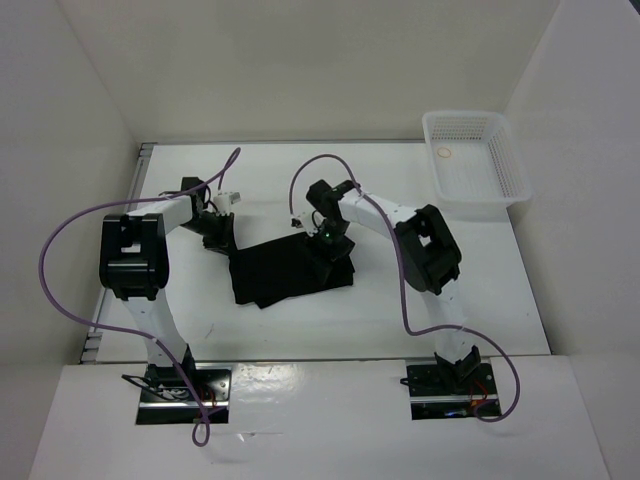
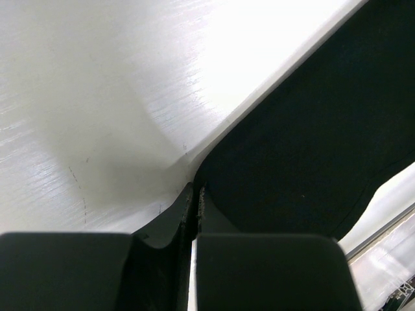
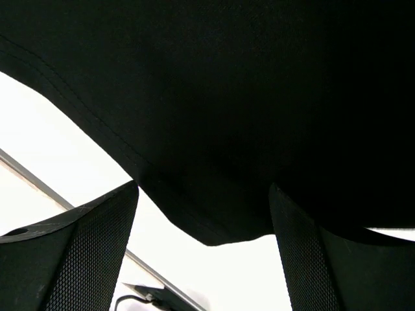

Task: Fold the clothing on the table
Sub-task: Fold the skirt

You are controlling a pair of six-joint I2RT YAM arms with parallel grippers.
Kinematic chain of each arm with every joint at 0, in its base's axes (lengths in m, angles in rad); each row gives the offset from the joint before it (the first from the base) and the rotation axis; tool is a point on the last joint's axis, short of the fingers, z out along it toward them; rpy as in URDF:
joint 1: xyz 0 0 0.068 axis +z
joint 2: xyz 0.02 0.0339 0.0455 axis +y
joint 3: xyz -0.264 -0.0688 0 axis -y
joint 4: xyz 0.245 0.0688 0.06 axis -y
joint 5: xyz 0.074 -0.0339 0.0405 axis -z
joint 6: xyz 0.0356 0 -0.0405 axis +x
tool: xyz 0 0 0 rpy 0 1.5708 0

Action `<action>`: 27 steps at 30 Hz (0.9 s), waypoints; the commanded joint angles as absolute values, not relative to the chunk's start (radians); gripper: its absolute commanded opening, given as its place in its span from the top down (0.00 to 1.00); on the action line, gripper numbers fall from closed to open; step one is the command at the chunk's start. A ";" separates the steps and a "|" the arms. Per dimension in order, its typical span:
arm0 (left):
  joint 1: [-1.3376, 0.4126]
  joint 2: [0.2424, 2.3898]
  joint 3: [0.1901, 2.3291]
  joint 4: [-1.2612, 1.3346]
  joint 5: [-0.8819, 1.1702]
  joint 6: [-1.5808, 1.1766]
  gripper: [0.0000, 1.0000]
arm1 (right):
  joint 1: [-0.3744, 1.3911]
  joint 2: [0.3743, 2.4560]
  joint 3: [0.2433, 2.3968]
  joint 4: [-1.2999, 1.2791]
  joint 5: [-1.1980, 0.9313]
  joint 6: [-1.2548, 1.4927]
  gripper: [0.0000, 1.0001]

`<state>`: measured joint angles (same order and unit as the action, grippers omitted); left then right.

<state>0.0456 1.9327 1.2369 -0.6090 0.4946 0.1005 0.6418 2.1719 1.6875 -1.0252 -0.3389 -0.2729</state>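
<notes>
Two robot arms reach over a black garment (image 1: 290,272) that lies rumpled at the centre of the white desk (image 1: 420,310), seen from overhead. The left end effector (image 1: 218,238) sits at the garment's upper-left corner, and the right end effector (image 1: 328,250) is low over its upper-right part. A white mesh basket (image 1: 475,170) stands at the upper right of the frame, well apart from the cloth, with a small round object (image 1: 446,153) inside. Purple cables (image 1: 60,270) loop off both arms.

Only the wrist cameras show the grips. In the left wrist view, the left end effector (image 2: 194,194) is pinched tight on the edge of the black garment (image 2: 311,149), which fills the right of the frame above the bare desk (image 2: 97,97). A metal rail (image 2: 389,259) shows at lower right.

In the right wrist view, the right end effector (image 3: 202,188) stands spread wide. A hemmed corner of the black garment (image 3: 227,84) dips between its textured fingers (image 3: 97,246), with the desk (image 3: 52,149) bright beneath. Whether the fingers touch the cloth cannot be told.
</notes>
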 commanded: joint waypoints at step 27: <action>0.081 1.908 1.218 -0.591 0.451 0.124 1.00 | 0.511 2.116 1.959 -0.937 -0.294 -0.299 0.11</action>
<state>0.0647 1.9316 1.2369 -0.5999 0.4950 0.1009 0.5610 2.2978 1.9678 -0.9874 -0.2054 -0.2737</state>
